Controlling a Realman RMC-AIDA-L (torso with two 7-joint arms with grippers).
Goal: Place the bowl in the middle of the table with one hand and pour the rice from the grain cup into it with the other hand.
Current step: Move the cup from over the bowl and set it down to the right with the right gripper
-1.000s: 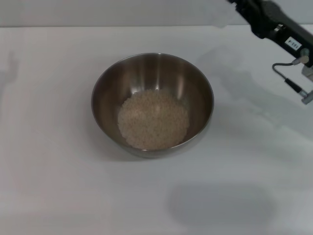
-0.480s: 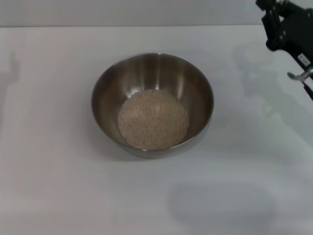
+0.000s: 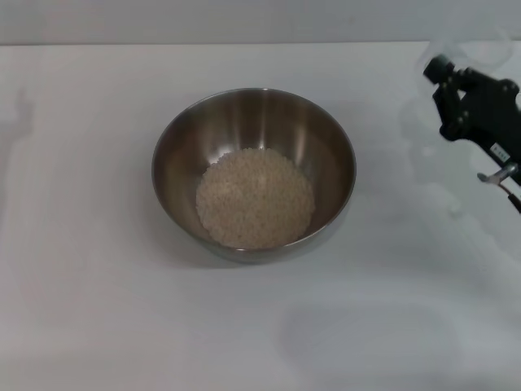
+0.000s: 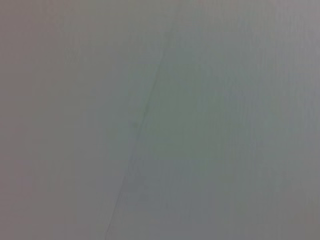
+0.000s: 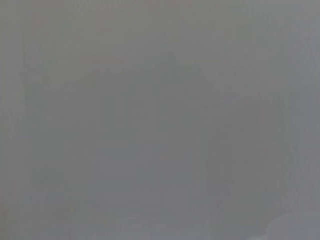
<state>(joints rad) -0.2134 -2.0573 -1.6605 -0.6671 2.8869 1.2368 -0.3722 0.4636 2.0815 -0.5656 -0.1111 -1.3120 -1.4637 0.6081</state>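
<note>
Head cam: right gripper at far right edge of view, above the table, black body w/ small label and a cable trailing off-frame. Finger state: shut. A faint clear shape sits around its tip, likely the grain cup, outline too washed out to confirm grip or tilt.

Bowl well to the left of the right gripper and nearer the robot, upright, resting on table approx. mid-view. Not touching gripper; clear gap of bare tabletop between them.

Rice heaped in bowl bottom, loose round mound, covers the floor of the bowl, walls bare above it.

Left gripper: not seen in any view.

Wrist cams: both show only plain grey-white surface; left one has a thin faint line running across it. No fingers visible in either.
</note>
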